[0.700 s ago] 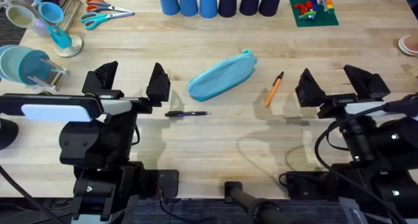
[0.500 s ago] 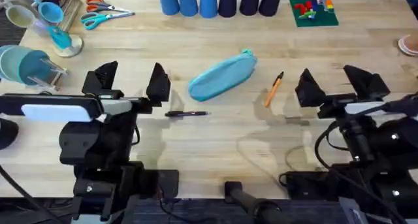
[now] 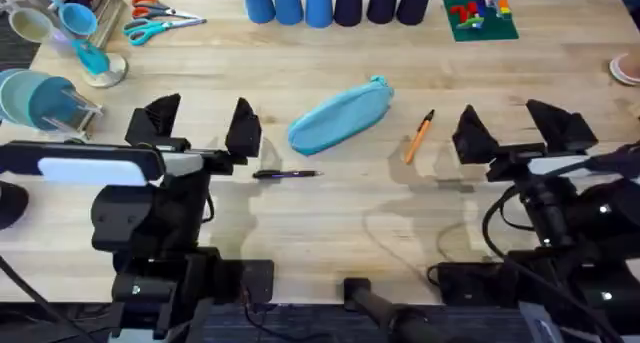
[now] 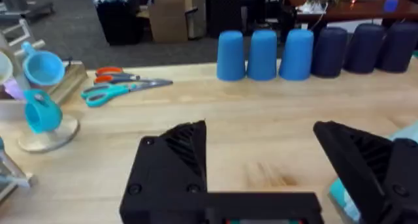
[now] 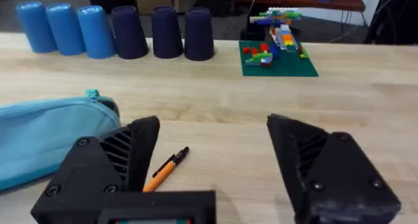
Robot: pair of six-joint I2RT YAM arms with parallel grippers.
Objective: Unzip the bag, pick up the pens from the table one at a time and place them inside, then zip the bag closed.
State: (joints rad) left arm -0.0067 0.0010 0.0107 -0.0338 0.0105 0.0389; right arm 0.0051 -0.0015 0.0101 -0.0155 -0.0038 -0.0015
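Observation:
The light blue bag (image 3: 340,116) lies slanted in the middle of the table (image 3: 330,213), its teal pull at the far right end; it also shows as the bag (image 5: 46,136). An orange pen (image 3: 418,136) lies to its right, seen close as the orange pen (image 5: 164,170). A dark pen (image 3: 286,173) rests in front of the bag's left end. My left gripper (image 3: 198,126) stands open, left of the bag and the dark pen. My right gripper (image 3: 518,128) stands open, right of the orange pen. Neither holds anything.
Blue and dark cups (image 3: 330,3) line the far edge. Scissors (image 3: 158,21) and a mug rack (image 3: 75,33) sit at the far left. A green plate with toy bricks (image 3: 480,15) is at the far right. Bare wood lies between the arms.

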